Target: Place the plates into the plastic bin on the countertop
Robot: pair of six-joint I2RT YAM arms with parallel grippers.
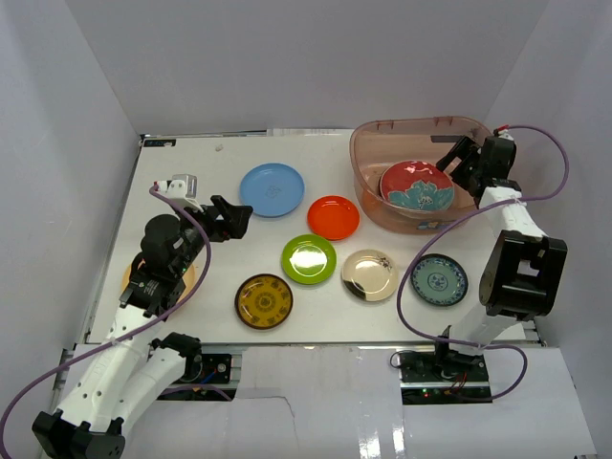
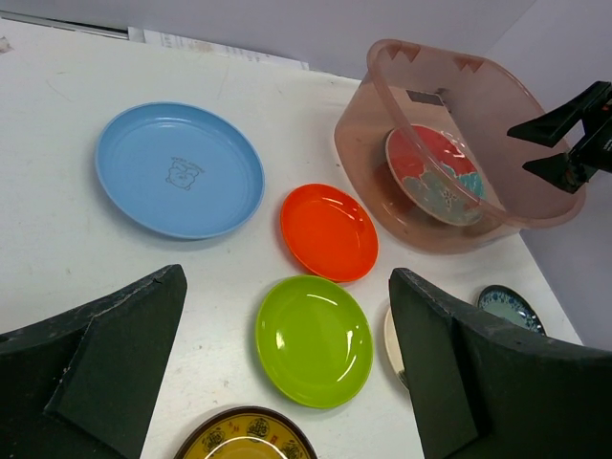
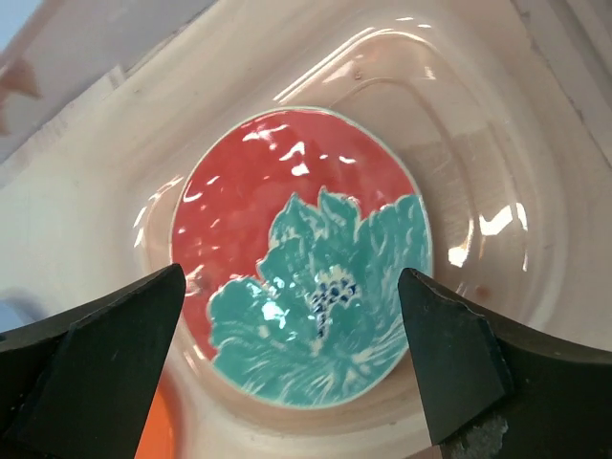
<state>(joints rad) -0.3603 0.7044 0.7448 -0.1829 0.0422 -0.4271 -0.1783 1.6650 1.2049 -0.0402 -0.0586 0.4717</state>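
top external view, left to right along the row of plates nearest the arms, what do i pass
tan plate (mostly hidden) → brown and yellow plate → green plate → gold plate → teal patterned plate

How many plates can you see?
8: red floral plate in the bin; blue, orange, green, gold, teal, brown-yellow plates on the table; tan plate partly under the left arm. Others may be hidden.

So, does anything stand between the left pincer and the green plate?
Nothing visible does. The open left pincer is apart from the green plate, with only bare countertop between them.
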